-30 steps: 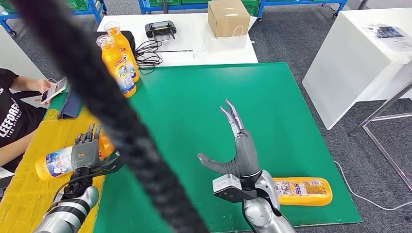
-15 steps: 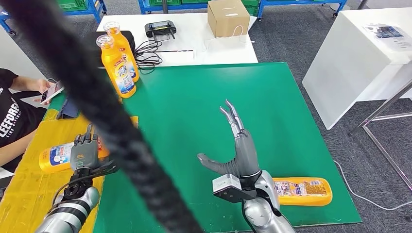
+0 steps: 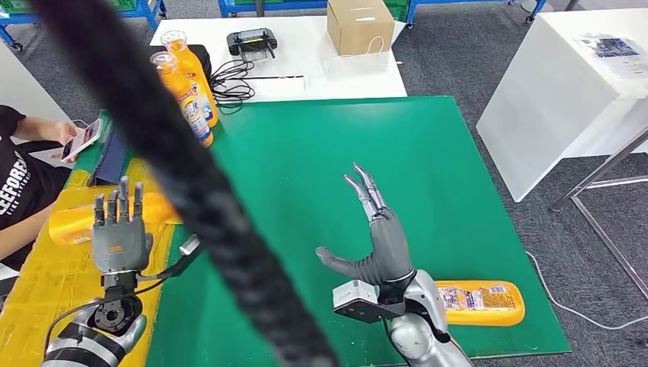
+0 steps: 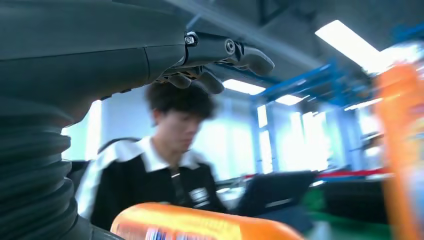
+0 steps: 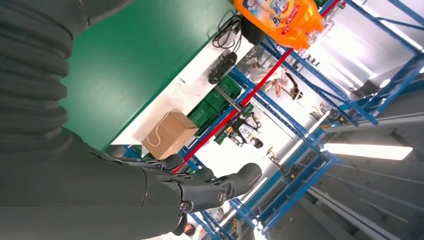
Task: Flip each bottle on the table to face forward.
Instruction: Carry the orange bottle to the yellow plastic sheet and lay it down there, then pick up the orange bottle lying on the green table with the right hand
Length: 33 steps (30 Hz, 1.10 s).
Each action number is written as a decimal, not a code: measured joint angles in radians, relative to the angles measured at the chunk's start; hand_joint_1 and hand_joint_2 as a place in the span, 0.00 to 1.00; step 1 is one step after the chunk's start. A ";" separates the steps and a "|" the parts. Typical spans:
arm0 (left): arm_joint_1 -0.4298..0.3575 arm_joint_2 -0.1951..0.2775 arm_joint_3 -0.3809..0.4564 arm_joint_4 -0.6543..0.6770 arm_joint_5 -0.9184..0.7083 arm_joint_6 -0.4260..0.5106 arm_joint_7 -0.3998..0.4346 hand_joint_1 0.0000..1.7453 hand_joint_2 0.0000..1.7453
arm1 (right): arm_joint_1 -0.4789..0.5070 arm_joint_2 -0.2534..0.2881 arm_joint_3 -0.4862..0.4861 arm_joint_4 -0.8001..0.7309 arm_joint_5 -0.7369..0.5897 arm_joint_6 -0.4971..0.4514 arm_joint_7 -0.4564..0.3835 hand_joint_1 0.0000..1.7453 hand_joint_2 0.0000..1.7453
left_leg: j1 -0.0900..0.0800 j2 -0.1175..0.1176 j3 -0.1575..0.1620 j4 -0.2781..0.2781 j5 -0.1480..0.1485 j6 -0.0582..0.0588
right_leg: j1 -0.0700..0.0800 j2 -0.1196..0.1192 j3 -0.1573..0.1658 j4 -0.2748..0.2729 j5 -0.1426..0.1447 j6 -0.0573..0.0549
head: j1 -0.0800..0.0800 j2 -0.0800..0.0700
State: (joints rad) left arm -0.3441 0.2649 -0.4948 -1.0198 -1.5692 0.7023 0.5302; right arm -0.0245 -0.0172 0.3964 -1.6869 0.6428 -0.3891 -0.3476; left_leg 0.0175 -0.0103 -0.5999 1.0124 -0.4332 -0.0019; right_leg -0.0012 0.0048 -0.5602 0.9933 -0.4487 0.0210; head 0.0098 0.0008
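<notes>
An orange bottle (image 3: 67, 227) lies on its side on the yellow mat (image 3: 38, 306) at the left, plain orange side up; in the left wrist view this bottle (image 4: 200, 226) sits close below the hand. My left hand (image 3: 118, 233) stands over its middle with fingers straight and apart, holding nothing. A second orange bottle (image 3: 480, 302) lies label up near the green mat's (image 3: 344, 138) front right corner. My right hand (image 3: 377, 241) hovers open just left of it. Two upright orange bottles (image 3: 183, 95) stand at the back left.
A thick black cable (image 3: 191, 183) crosses the head view diagonally, hiding part of the left side. A person (image 3: 19, 183) with a phone (image 3: 80, 140) sits at the left. A cardboard box (image 3: 359, 27) and controller (image 3: 252, 43) are on the white table behind.
My left hand has come off the lying bottle and straightened its fingers. That bottle has rolled away and leftward, its label no longer showing. The right hand has hardly moved.
</notes>
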 joint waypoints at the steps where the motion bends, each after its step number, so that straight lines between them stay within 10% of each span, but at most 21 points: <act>1: 0.002 0.006 -0.014 -0.013 0.000 0.000 0.001 0.00 1.00 | 0.000 -0.002 0.000 0.000 0.000 0.000 0.000 0.00 1.00 | 0.000 0.000 0.000 0.000 0.000 0.000 | 0.000 0.000 0.000 0.000 0.000 0.000 | 0.000 0.000; 8: 0.021 0.055 -0.114 -0.163 0.035 0.000 0.049 0.00 1.00 | 0.015 -0.031 0.005 -0.003 0.035 0.030 0.017 0.00 1.00 | -0.001 0.001 0.000 0.000 0.000 0.000 | -0.001 0.001 -0.002 0.000 0.000 0.000 | -0.001 0.000; 10: 0.080 -0.014 -0.039 -0.247 0.123 0.000 -0.186 0.00 1.00 | 0.035 -0.062 0.008 -0.009 0.084 0.063 0.032 0.00 1.00 | -0.003 0.000 -0.001 0.000 0.000 0.000 | -0.002 0.000 -0.002 0.000 0.000 0.001 | -0.001 0.000; 14: 0.191 -0.213 0.219 -0.341 0.404 0.000 -0.949 0.00 1.00 | 0.087 -0.149 0.002 -0.032 0.197 0.109 0.057 0.00 1.00 | -0.006 0.003 -0.003 0.000 -0.003 0.003 | -0.005 0.003 -0.003 -0.001 0.000 0.002 | 0.000 0.000; 17: 0.256 -0.282 0.298 -0.388 0.653 -0.005 -1.208 0.00 1.00 | 0.132 -0.224 -0.018 -0.057 0.266 0.140 0.084 0.00 1.00 | -0.008 0.005 -0.001 0.000 -0.005 0.006 | -0.008 0.005 -0.003 -0.002 0.000 0.002 | 0.000 0.000; 23: 0.291 -0.301 0.301 -0.418 0.767 -0.012 -1.176 0.00 1.00 | 0.158 -0.271 -0.033 -0.073 0.297 0.155 0.102 0.00 1.00 | -0.008 0.004 -0.001 0.001 -0.005 0.006 | -0.008 0.004 -0.003 -0.002 -0.001 0.003 | 0.000 0.000; 28: 0.353 -0.352 0.301 -0.465 0.889 -0.055 -1.027 0.00 1.00 | 0.281 -0.461 -0.132 -0.131 0.277 0.196 0.125 0.00 1.00 | -0.008 0.002 -0.001 0.000 -0.005 0.006 | -0.008 0.003 -0.002 -0.002 -0.002 0.005 | 0.000 0.000; 33: 0.356 -0.364 0.301 -0.465 0.910 -0.068 -1.035 0.00 1.00 | 0.308 -0.501 -0.157 -0.144 0.272 0.200 0.140 0.00 1.00 | -0.008 0.002 -0.001 0.000 -0.005 0.006 | -0.008 0.003 -0.002 -0.002 -0.002 0.005 | 0.000 0.000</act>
State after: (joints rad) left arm 0.0116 -0.0994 -0.1941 -1.4847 -0.6592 0.6341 -0.5051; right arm 0.2833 -0.5177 0.2395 -1.8304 0.9153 -0.1886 -0.2076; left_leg 0.0098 -0.0086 -0.6008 1.0129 -0.4379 0.0041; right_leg -0.0090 0.0078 -0.5620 0.9913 -0.4506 0.0264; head 0.0095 0.0008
